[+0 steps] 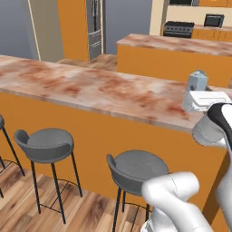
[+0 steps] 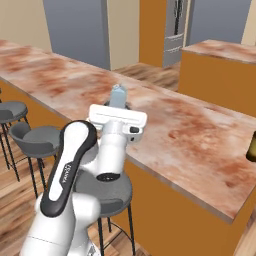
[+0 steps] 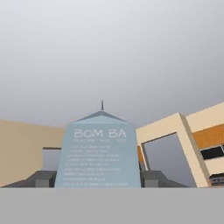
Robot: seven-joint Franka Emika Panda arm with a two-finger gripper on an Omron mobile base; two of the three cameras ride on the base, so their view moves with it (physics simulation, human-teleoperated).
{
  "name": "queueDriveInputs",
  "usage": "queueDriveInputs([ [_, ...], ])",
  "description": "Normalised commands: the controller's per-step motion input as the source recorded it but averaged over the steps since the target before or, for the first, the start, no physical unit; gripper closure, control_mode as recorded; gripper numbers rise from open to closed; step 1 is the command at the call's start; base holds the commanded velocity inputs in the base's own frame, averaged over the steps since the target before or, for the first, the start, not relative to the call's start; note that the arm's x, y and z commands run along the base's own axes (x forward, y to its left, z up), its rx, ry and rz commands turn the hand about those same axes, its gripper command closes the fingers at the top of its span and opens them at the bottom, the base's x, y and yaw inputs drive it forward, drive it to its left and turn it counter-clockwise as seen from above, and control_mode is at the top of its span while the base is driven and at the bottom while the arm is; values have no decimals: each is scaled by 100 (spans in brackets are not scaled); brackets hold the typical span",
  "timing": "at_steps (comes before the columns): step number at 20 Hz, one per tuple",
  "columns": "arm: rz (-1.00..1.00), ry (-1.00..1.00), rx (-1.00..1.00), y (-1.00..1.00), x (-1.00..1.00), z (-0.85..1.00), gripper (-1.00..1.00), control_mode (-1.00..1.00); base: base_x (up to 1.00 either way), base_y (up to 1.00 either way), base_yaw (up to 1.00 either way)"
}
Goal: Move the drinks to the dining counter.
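A pale blue-grey carton [image 3: 99, 153] with a gabled top stands upright between my two dark fingertips [image 3: 43, 178]. My gripper [image 3: 99, 180] is shut on its sides. From the left base the carton [image 1: 198, 80] rises above the white hand, over the right part of the dining counter [image 1: 90, 90]. From the right base the carton's top [image 2: 118, 95] shows behind the hand, above the counter's marble top [image 2: 200, 135]. The hand hides the carton's base, so I cannot tell whether it touches the counter. An olive-yellow object stands on the counter at the far right edge, cut off by the frame.
Grey bar stools [image 1: 45, 144] [image 1: 136, 166] stand along the counter's orange front, just before the base. A shorter island [image 1: 172, 52] with a like top lies beyond the counter. Behind it are a steel fridge [image 1: 94, 27] and a stove [image 1: 178, 28].
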Motion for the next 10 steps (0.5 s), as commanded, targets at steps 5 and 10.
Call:
queueDriveInputs([
  [5,0,-28,9,0,26,-8,100,-100,0,0,0],
  [10,0,-35,1,0,23,-19,100,-100,0,0,0],
])
